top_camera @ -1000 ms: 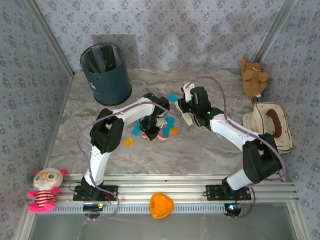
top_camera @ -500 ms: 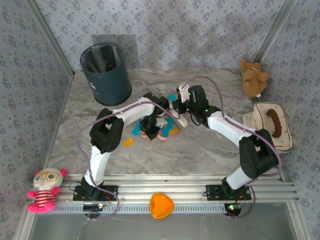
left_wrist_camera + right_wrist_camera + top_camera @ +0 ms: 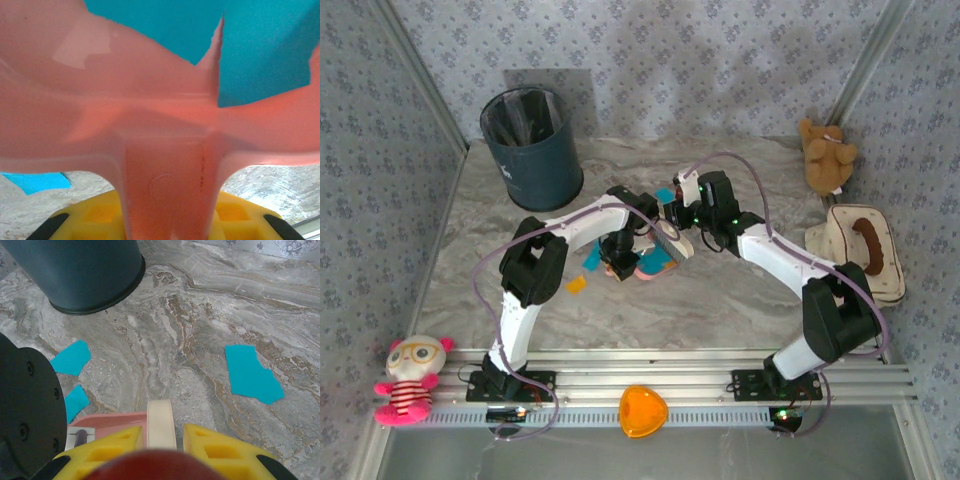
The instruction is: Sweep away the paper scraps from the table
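Left gripper (image 3: 169, 220) clamps pink dustpan (image 3: 100, 115), edges cut off; right gripper (image 3: 161, 439) grips, probably, brush handle (image 3: 160, 416).

The overhead camera is looking down from above and behind the arm bases (image 3: 510, 385), taking in the whole worktop (image 3: 720, 310). The left wrist camera is sitting almost against the pink dustpan (image 3: 150, 125), facing down over blue paper scraps (image 3: 260, 45). The right wrist camera is looking ahead past a cream brush handle (image 3: 160, 422) toward the dark bin (image 3: 75, 270), sharing bin, scraps and worktop with the overhead view.
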Motion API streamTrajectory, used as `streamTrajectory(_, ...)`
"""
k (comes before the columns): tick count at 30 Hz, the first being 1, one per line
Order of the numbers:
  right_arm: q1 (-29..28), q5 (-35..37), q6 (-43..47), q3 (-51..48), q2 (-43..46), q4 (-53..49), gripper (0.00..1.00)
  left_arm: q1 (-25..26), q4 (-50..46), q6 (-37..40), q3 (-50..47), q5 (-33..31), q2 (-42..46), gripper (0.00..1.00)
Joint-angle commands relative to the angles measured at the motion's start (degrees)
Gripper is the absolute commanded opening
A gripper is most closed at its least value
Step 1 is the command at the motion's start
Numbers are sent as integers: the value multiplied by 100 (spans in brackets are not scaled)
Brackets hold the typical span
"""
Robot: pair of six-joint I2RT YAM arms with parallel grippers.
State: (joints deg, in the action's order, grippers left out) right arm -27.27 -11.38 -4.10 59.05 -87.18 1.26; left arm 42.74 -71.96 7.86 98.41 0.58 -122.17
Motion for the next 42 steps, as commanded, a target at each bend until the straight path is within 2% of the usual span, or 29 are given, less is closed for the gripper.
streamTrajectory(1, -58, -102, -235, -40, 269, 121, 0, -28, -108, -21, -50, 32, -9, 0)
streamTrajectory(13, 27, 945, -355, -435, 940, 389, 0, -29, 77, -57, -189, 96, 79, 0)
streamTrajectory(22, 355, 1666, -620, -810, 1437, 295, 0, -102, 411, -126, -361, 248, 370, 0)
streamTrajectory(30, 761, 1675, -719, -1066, 1738, 145, 0, -305, 873, -241, -481, 694, 854, 0)
streamTrajectory(42, 912, 1512, -777, -1324, 2019, 82, 0, -835, 1307, -398, -396, 1504, 1532, 0)
